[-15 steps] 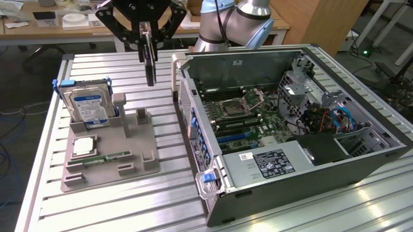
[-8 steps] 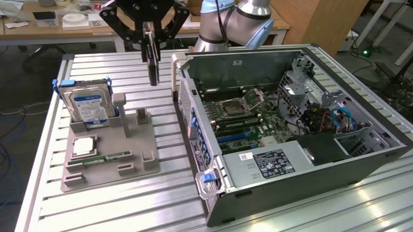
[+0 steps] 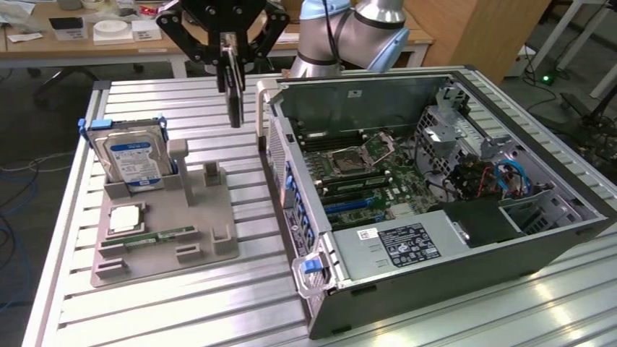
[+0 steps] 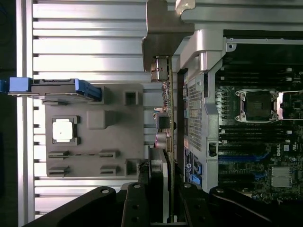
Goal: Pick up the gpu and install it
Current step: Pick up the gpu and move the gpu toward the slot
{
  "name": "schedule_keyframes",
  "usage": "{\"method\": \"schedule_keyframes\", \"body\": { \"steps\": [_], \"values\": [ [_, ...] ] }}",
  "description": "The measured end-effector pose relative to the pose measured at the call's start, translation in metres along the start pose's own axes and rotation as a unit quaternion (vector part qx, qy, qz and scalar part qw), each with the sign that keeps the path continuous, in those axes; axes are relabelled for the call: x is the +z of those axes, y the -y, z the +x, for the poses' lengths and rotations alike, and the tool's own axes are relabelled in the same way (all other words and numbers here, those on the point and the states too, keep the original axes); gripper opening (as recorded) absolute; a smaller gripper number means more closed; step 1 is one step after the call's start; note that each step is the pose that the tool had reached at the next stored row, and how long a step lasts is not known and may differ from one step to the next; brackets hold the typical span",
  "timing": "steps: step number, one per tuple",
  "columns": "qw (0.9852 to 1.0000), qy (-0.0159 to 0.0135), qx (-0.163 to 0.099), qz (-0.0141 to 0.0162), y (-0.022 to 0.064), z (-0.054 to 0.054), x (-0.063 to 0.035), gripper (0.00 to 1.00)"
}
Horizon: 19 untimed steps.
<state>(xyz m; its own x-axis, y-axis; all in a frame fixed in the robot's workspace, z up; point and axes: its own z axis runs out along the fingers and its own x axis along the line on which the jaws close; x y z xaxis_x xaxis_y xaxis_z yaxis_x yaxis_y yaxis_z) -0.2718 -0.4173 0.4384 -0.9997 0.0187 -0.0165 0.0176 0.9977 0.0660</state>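
Note:
The gpu is a thin dark card hanging on edge from my gripper, whose black fingers are shut on its upper part. It hangs in the air above the slatted table, between the grey fixture tray and the open computer case, close to the case's outer wall. In the wrist view the gpu runs edge-on away from my gripper, and its silver-grey bracket is at the far end. The motherboard lies exposed inside the case.
On the tray a blue-labelled hard drive stands upright, with a CPU and a green RAM stick in front of it. The power supply and drive cage fill parts of the case. A cluttered desk stands behind.

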Motion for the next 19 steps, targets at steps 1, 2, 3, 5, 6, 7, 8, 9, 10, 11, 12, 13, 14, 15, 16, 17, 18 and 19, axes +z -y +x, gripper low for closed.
{"method": "schedule_keyframes", "body": {
  "steps": [1,2,3,5,6,7,8,9,10,11,12,13,14,15,16,17,18,19],
  "values": [
    [1.0000,0.0000,0.000,0.0000,0.0000,-0.001,0.0000,0.28],
    [1.0000,0.0000,0.000,0.0000,0.0000,-0.002,0.0000,0.28],
    [1.0000,0.0000,0.000,0.0000,0.0000,-0.003,0.0000,0.28],
    [1.0000,-0.0001,0.000,0.0000,-0.0001,-0.005,0.0000,0.28],
    [1.0000,0.0000,0.000,0.0000,-0.0001,-0.007,0.0001,0.28],
    [1.0000,0.0000,0.000,0.0000,-0.0001,-0.007,0.0001,0.28],
    [1.0000,0.0000,0.000,0.0000,-0.0001,-0.008,0.0001,0.28],
    [1.0000,0.0000,0.000,0.0000,-0.0002,-0.009,0.0002,0.28],
    [1.0000,0.0000,0.000,0.0000,-0.0002,-0.010,0.0002,0.28],
    [1.0000,0.0000,0.000,0.0000,-0.0002,-0.013,0.0003,0.28],
    [1.0000,0.0000,0.000,0.0000,-0.0002,-0.014,0.0004,0.28],
    [1.0000,0.0000,0.000,0.0000,-0.0002,-0.015,0.0005,0.28],
    [1.0000,0.0000,0.000,0.0000,-0.0003,-0.016,0.0005,0.28],
    [1.0000,0.0000,0.000,0.0000,-0.0003,-0.017,0.0006,0.28],
    [1.0000,0.0000,0.000,0.0000,-0.0003,-0.018,0.0006,0.28],
    [1.0000,0.0000,0.000,0.0000,-0.0003,-0.019,0.0007,0.28],
    [1.0000,0.0000,0.000,0.0000,-0.0003,-0.020,0.0007,0.28],
    [1.0000,0.0000,0.000,0.0000,-0.0003,-0.021,0.0008,0.28]
  ]
}}
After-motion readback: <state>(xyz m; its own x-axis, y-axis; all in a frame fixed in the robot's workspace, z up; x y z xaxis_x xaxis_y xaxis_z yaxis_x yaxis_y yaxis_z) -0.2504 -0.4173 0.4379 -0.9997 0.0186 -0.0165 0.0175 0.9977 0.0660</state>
